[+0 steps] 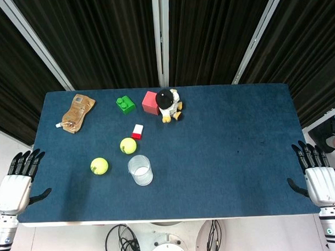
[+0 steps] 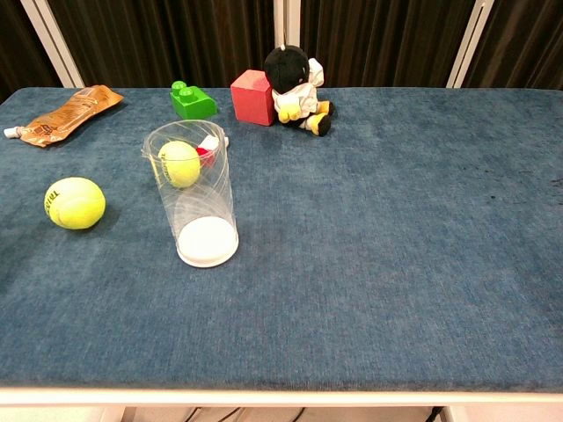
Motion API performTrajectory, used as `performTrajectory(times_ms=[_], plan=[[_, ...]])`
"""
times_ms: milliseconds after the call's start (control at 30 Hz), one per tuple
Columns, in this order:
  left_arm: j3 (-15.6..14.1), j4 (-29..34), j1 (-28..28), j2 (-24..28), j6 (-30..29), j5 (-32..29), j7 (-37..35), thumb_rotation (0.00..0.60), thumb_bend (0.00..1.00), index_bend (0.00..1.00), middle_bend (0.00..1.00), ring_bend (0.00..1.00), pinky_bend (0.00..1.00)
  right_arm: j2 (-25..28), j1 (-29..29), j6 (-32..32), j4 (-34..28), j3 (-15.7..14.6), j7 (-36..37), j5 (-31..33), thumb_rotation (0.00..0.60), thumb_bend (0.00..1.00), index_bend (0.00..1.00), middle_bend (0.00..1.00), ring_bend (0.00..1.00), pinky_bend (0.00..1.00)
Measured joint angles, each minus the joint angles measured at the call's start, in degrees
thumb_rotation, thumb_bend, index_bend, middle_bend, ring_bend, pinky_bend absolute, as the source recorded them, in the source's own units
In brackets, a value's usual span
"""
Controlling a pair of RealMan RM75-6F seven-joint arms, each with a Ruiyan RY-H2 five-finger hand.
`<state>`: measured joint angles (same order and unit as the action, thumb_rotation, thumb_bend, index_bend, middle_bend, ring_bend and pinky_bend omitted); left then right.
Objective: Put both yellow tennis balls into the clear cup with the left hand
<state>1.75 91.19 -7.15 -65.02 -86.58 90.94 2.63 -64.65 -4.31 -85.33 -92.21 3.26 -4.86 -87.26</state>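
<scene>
Yellow tennis balls lie on the table's dark blue cloth [image 1: 223, 156], both left of centre and toward the front. One ball [image 1: 99, 166] sits nearer the left edge; the other ball [image 1: 128, 145] lies a little farther back and to the right. Being round, neither has a long axis, though the chest view shows dark lettering on the left one. The clear cup [image 1: 140, 170] stands upright just in front of the second ball and well right of the first, mouth up, its long axis vertical, its white base flat on the cloth. In the chest view that second ball shows through the cup's wall, yet from above it is clearly outside the cup, close behind it.

Both hands rest off the table's front corners, seen only from above. The left hand [image 1: 18, 180] lies at the left edge, fingers straight and spread, holding nothing. The right hand [image 1: 318, 172] mirrors it at the right edge, fingers likewise extended and empty.

Along the far side lie a tan pouch [image 1: 76, 112], a green brick [image 1: 125, 104], a red cube [image 1: 151, 102] and a black-and-white plush toy [image 1: 169, 104] leaning beside the cube. A small red-and-white block [image 1: 137, 131] sits just behind the farther ball. Black curtains with pale metal uprights close off the room behind.
</scene>
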Motion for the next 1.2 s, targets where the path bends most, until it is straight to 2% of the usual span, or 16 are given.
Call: performTrajectory(times_ms=[367,533,833,1000,1200], plan=[[-0.8,0.1,-0.2,-0.1,0.2,1.5,-1.2,0.6,0.13,0.03,0.02,0.0,0.0,0.5,0.3,-1.0,-0.6,-0.4,0.5,-1.3,0.6,0.18,0.0,0.0,0.0,0.0],[-0.9,0.6,-2.1,-0.6,2.6,2.5,-0.6,0.6,0.13,0.03,0.02,0.0,0.0,0.8,0.2,-1.6,-1.1,0.2,0.7,-1.3,0.6,0.18,0.0,0.0,0.0,0.0],[1.2,-0.1,-10.7,-5.1,15.4,0.5,-1.4,0.6,0.13,0.03,0.02,0.0,0.06,1.2,0.6,-2.1,-1.2,0.1,1.5,-1.5,0.6,0.18,0.0,0.0,0.0,0.0],[2.9,-5.0,-15.7,-10.3,22.8,-3.2,-2.4,0.6,0.14,0.03,0.02,0.0,0.06,1.6,0.9,-2.7,-1.1,0.2,2.6,-1.3,0.6,0.18,0.0,0.0,0.0,0.0],[4.0,-10.8,-19.7,-15.4,28.2,-7.7,-0.6,0.6,0.15,0.06,0.03,0.0,0.12,2.2,1.2,-2.3,-0.6,0.3,4.0,-0.5,0.6,0.18,0.0,0.0,0.0,0.0]])
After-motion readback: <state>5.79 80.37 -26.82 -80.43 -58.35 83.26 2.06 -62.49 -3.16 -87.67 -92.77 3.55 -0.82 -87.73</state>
